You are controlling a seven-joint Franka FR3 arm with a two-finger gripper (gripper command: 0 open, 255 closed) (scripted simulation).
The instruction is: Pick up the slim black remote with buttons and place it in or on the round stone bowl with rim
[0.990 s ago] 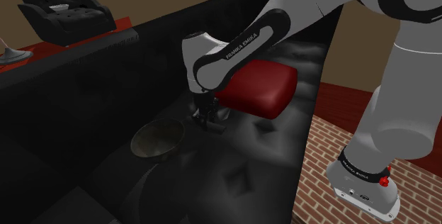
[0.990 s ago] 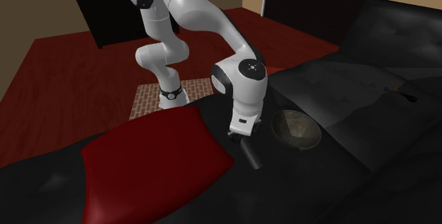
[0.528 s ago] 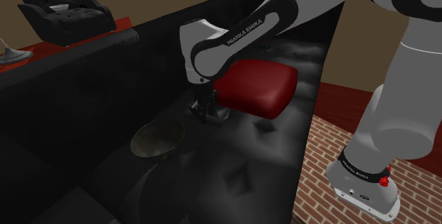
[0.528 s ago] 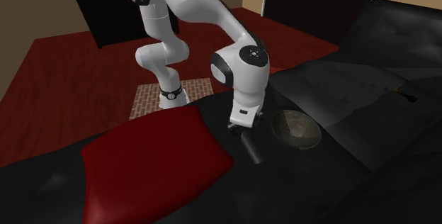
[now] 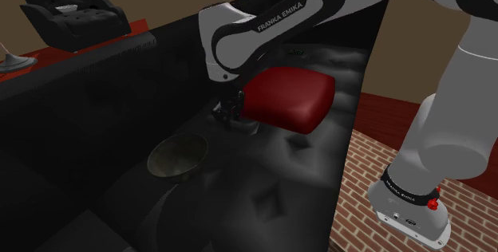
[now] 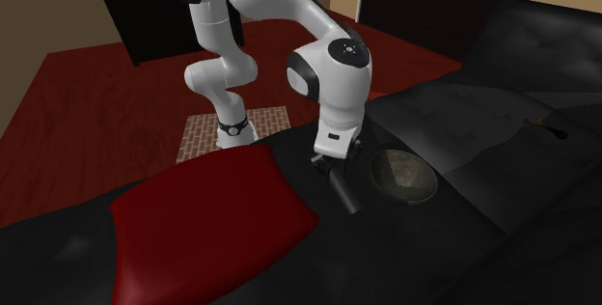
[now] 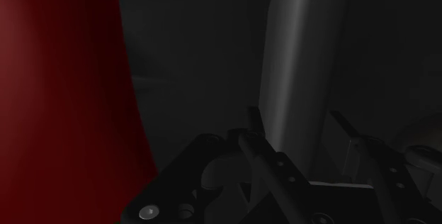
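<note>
The fingers (image 7: 258, 141) are partly closed and press against the two long edges of the slim dark remote (image 7: 301, 59), so my gripper (image 7: 297, 127) has it clasped near one end; the rest of the remote runs straight out past the fingertips, and its face reads plain grey in the wrist view. In the second exterior view the remote (image 6: 343, 197) slants down from the gripper (image 6: 331, 165) over the seat of the black sofa (image 6: 463, 139); I cannot tell whether its lower end touches the seat. The round bowl (image 6: 402, 175) sits on the seat just beside it, toward that view's right, apart from the remote; the red cushion (image 6: 207, 221) lies on the other side, near the gripper. In the shoulder view the gripper (image 5: 227, 116) hangs at the cushion's near edge, with the bowl (image 5: 177, 156) lower and to that view's left; the white arm (image 5: 263, 35) reaches over from its base, which stands on a brick-patterned mat (image 5: 375, 171).
</note>
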